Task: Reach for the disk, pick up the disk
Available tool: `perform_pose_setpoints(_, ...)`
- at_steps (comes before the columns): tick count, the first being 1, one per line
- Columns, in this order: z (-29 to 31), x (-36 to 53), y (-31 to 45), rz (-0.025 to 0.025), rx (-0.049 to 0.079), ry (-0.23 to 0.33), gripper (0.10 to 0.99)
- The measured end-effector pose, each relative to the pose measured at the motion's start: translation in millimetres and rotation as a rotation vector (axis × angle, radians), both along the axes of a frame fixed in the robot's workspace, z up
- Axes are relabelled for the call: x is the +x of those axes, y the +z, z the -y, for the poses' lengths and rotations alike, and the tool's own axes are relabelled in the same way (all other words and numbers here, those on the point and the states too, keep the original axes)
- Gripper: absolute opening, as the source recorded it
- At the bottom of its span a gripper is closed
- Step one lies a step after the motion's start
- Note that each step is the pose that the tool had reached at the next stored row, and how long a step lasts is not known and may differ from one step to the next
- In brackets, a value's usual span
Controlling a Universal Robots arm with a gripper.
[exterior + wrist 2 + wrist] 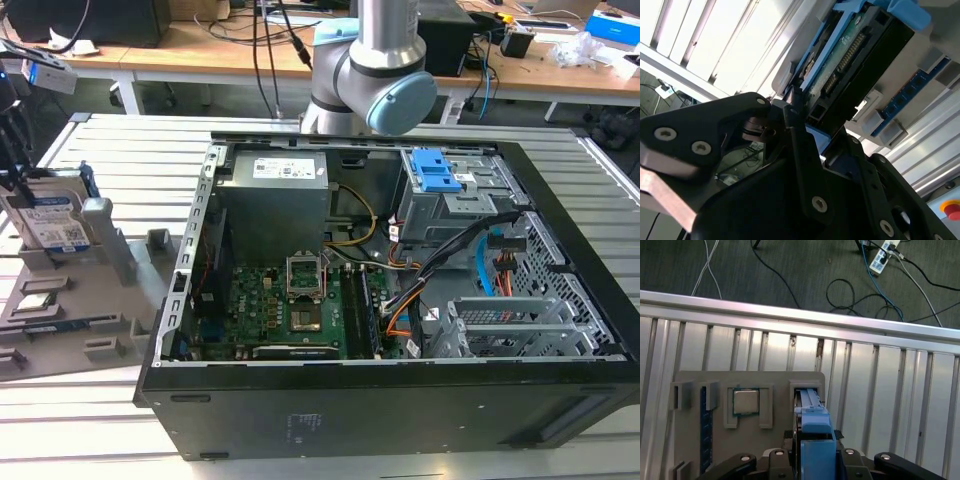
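The silver-grey, blue-bracketed hard-drive disk (816, 425) is stood upright in a grey slotted holder (775, 380) — flanks exposed — and appears clamped by the black gripper (813, 435).

disk (815, 437): cut off at picture edge | arm (385, 35): upper part cropped

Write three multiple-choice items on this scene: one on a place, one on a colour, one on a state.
1. The disk stands: A in a drawer; B in the grey holder; C on a chair.
2. Its bracket is: A red; B blue; C yellow.
3. The case is: A open; B closed; C upside down.
Key: 1 B, it stands upright in the holder, to the exterior view's left of the case. 2 B, the blue is plain in the first wrist view. 3 A, the motherboard lies exposed.
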State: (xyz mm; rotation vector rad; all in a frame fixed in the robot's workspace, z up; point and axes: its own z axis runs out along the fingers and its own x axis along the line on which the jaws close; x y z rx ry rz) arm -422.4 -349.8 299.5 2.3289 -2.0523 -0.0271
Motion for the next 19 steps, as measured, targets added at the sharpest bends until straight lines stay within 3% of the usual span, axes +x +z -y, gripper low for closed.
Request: perform_pose_setpoints(19, 0.0, 0.0, 31.9, -0.0001, 0.000, 0.000, 0.369)
